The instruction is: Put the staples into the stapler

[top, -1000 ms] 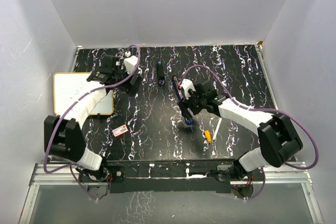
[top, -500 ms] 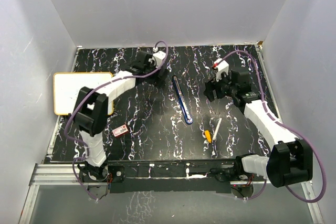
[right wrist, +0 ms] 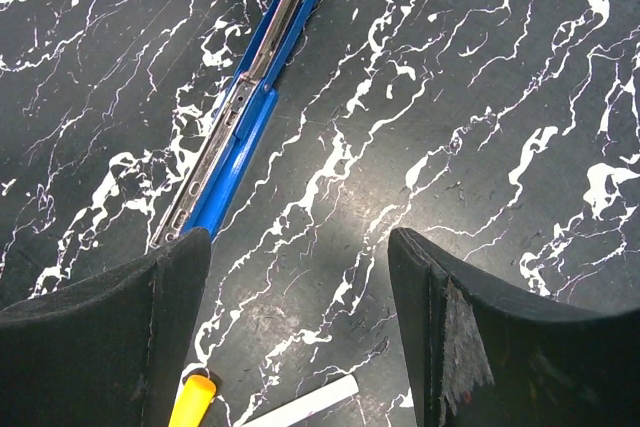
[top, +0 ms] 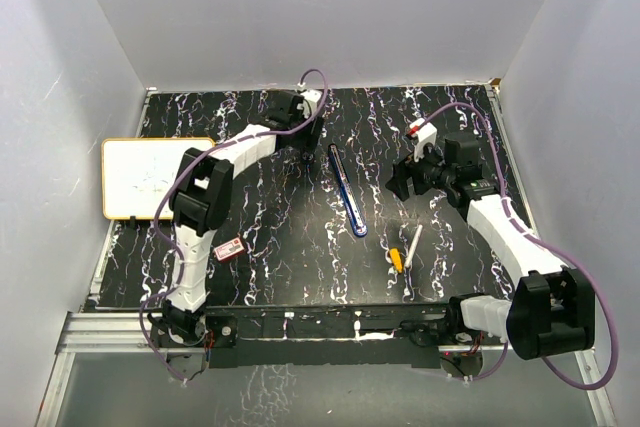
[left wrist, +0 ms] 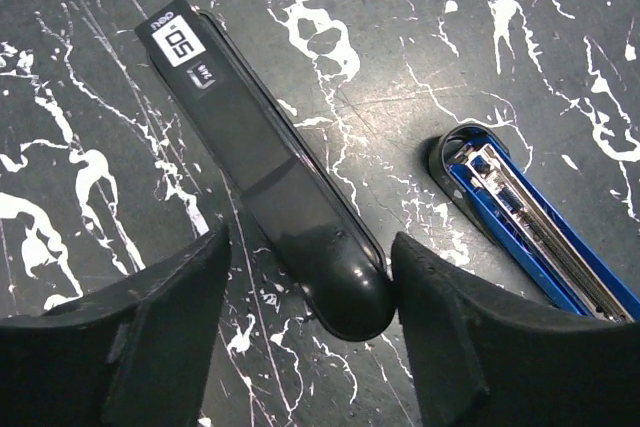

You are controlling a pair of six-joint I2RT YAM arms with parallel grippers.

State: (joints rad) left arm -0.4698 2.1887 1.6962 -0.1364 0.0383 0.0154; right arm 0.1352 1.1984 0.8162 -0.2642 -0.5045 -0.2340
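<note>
The box of staples lies on the table at the near left, close to the left arm's base and well apart from both claws. Its long axis runs roughly left to right, with a slight tilt. Of the two claws the left is the nearer to it, though it would have to draw back toward the near edge to reach it.

The left claw is at the far middle of the table, and its fingers stand apart on either side of the rounded end of a black stapler. Bare table shows between one finger and the stapler, so it does not look clamped yet. The blue stapler lies opened out flat just beside it, with its metal channel facing up and its length running from far to near down the middle of the table.

The right claw hangs open and empty to the right of the blue stapler. A white pen and a separate yellow object lie near it.

A second ago the right claw was over the blue stapler at the centre and the left claw was back by the whiteboard. Since then the right arm has pulled away to the right. The left arm has swung across to the black stapler, and its fingers have begun to narrow. The box of staples and the pen have not moved.
</note>
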